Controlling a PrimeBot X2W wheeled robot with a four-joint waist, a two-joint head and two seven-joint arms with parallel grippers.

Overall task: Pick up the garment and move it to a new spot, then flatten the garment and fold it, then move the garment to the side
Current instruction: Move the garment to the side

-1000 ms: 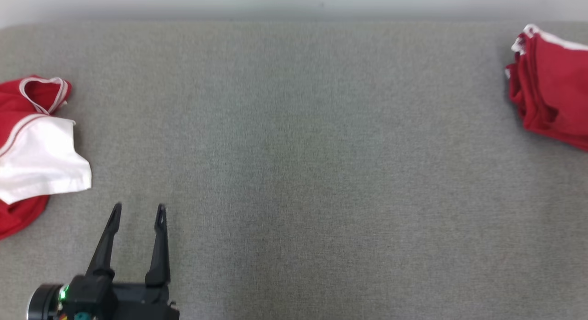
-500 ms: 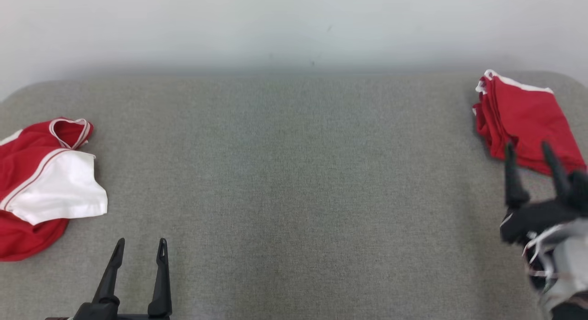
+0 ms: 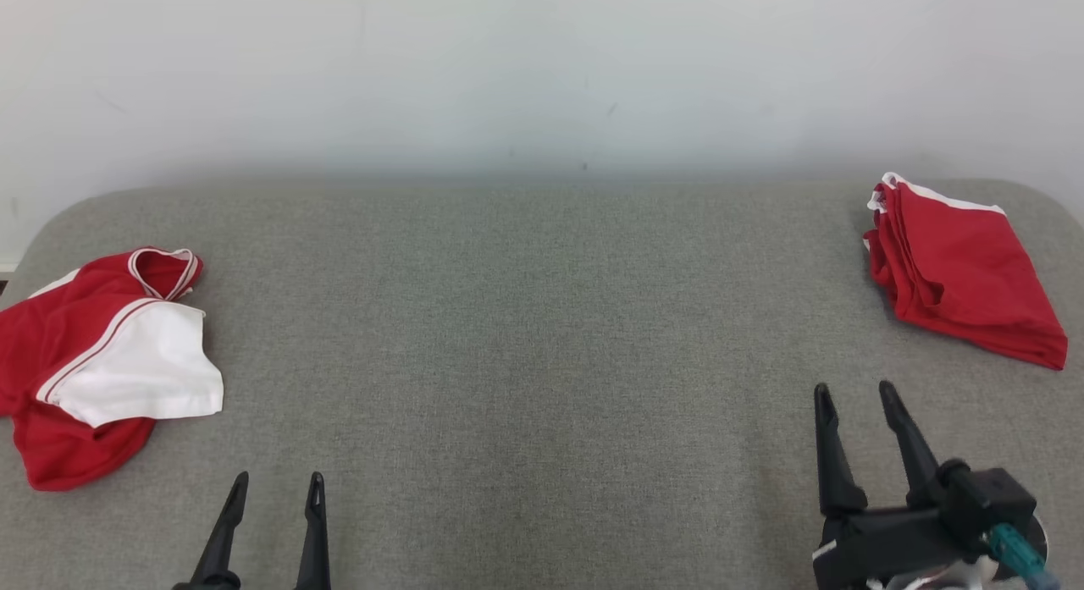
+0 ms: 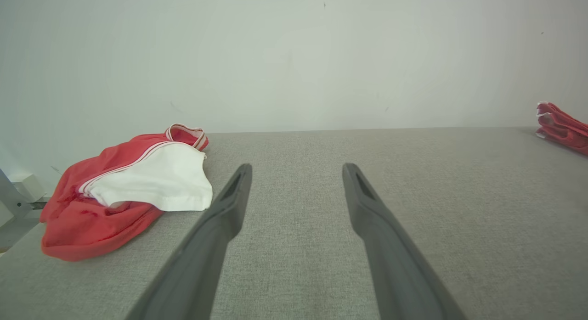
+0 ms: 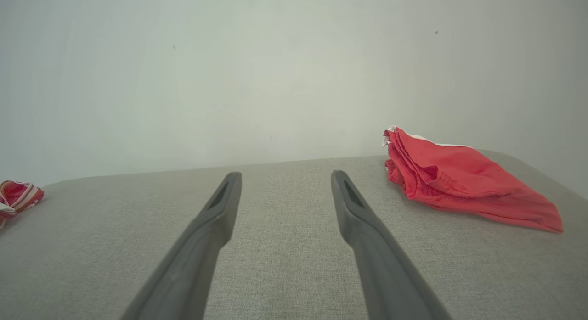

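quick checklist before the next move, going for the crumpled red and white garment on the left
1. left gripper open, holding nothing: ok
2. right gripper open, holding nothing: ok
3. crumpled red and white garment lies loose at the left end of the grey fabric surface, nothing on top: ok
4. folded red garment sits apart at the far right, out of the path: ok
5. middle of the surface is bare for flattening: ok
6. left gripper can reach the crumpled garment without the body turning: cannot tell
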